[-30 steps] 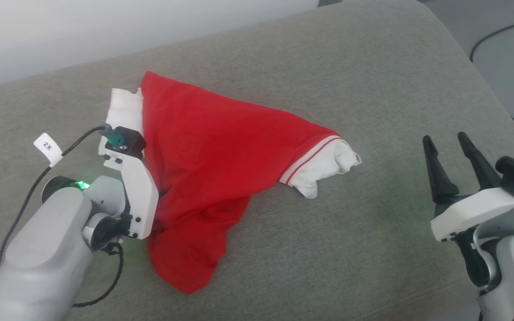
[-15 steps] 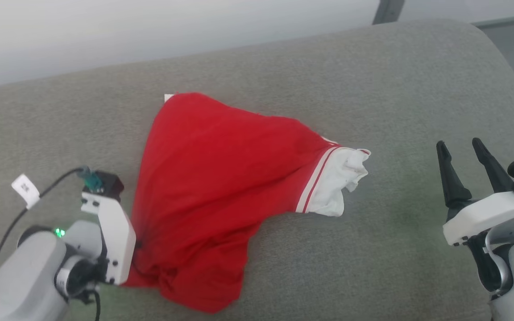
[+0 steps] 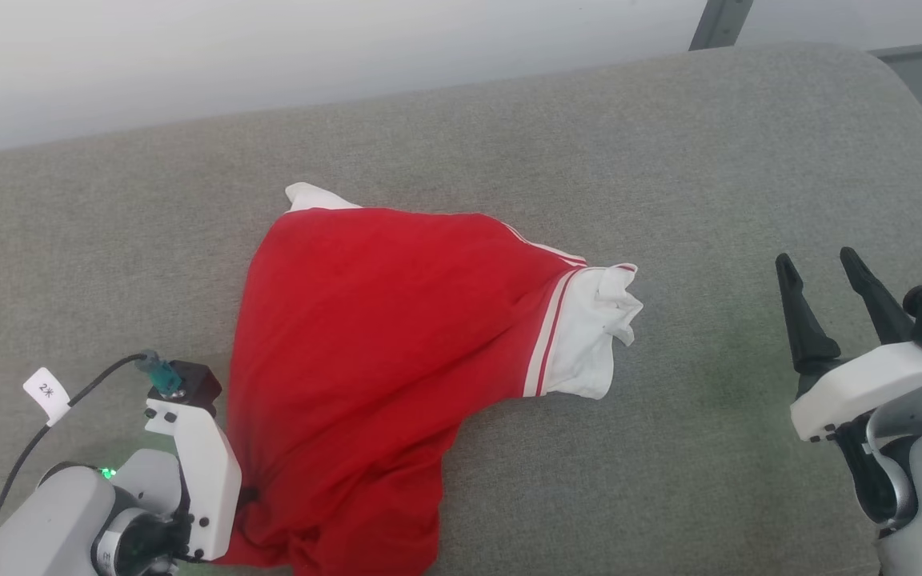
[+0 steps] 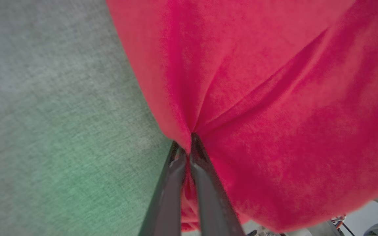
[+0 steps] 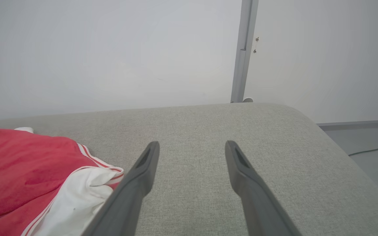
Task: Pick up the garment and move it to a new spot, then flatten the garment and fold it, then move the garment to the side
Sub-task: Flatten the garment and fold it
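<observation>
**Insp. note – grippers.** L gripper (image 4: 187,147): fingers are pressing together, pinching a fold of the garment (image 3: 365,344) in its red body. In the left wrist view, creases are radiating from the pinch pt. R gripper (image 3: 814,258): fingers are standing spread wide, gripping nothing. It is hovering over bare cushion (image 3: 669,160), well apart from the cloth, on the robot's right.

**Garment location.** It is lying mid-cushion, bunched at the near-left end by the pinch and fanning out toward the far side. One white sleeve (image 3: 589,336) w/ red-white trim is pointing toward the R gripper. A second bit of white is peeking out at the far edge. No chest lettering is showing, so cannot tell which face is up.

**Step in hand (judgement).** Step 1, pick up and relocate. The L arm is working one-handed, w/ most of the cloth resting on the cushion. Flatten, fold and set-aside are not yet begun.

**Next move (judgement).**
- Relocation is needing a finish, then a release or re-grip.
- Flattening is calling for 2 grips: R gripper going in low to the near sleeve or a hem corner and closing on a single layer.
- Both arms are then needing to pull apart to take out the bunching.

**Risk.** The pinch is likely catching several layers, so spreading may be dragging the whole pile rather than opening it.
</observation>
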